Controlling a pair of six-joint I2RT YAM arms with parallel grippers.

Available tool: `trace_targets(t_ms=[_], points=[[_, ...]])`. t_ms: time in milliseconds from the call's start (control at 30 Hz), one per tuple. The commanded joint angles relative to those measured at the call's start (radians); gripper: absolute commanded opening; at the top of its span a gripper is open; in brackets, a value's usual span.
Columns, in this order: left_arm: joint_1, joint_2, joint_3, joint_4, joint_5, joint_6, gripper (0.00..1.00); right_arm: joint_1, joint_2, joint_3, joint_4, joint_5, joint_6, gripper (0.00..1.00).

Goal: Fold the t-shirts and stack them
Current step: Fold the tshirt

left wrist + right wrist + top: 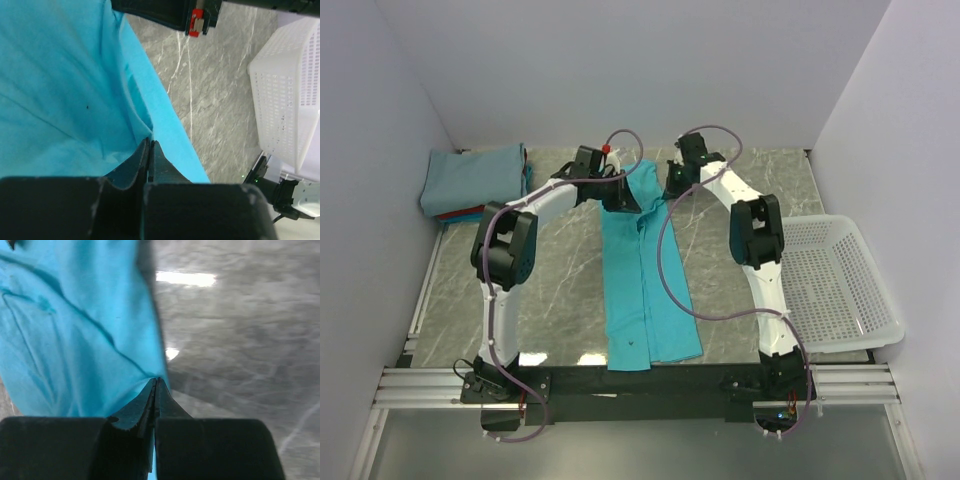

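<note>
1. At the far left, the folded stack [470, 178] sits in the back corner, pressed against the white side wall. A dusty grey-blue tee lies on top, with red and teal edges showing beneath it.
2. Right of the stack you have a broad stretch of bare grey marble desk [565, 290]. Only the left arm [507, 248] crosses it, its elbow raised above the middle of that stretch.
3. The left jaws are at the middle of the tee's width, a little in from its far end. They are fully closed and pinch a fold of turquoise cloth between the tips.
4. The turquoise t-shirt [645, 290] lies in the desk's centre as a long narrow strip. It runs from the far side almost to the near rail. A lengthwise seam runs down it, and its near end is cut square.
5. The right jaws are at the tee's far right corner, closed tight on the cloth edge.
6. The right arm's mauve cable [668, 262] loops over the strip's right edge.
7. The right arm [757, 232] stands between the tee and the white mesh basket [835, 280]. The basket overhangs the desk's right edge, near the right wall.
</note>
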Motion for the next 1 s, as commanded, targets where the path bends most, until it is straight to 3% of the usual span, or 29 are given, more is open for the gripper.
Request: trace_targets(t_ms=[0, 267, 667, 967], points=[[-0.016, 0.026, 0.079, -0.049, 0.04, 0.068, 0.03, -0.047, -0.107, -0.046, 0.064, -0.048, 0.012, 0.0], [-0.056, 0.12, 0.177, -0.125, 0.039, 0.123, 0.04, -0.075, -0.132, -0.152, 0.172, -0.16, 0.051, 0.0], [-0.087, 0.187, 0.216, -0.135, 0.027, 0.12, 0.08, -0.087, -0.132, -0.144, 0.23, -0.188, 0.073, 0.01], [-0.098, 0.223, 0.236, -0.13, 0.028, 0.101, 0.24, -0.086, -0.147, -0.138, 0.244, -0.192, 0.067, 0.01]])
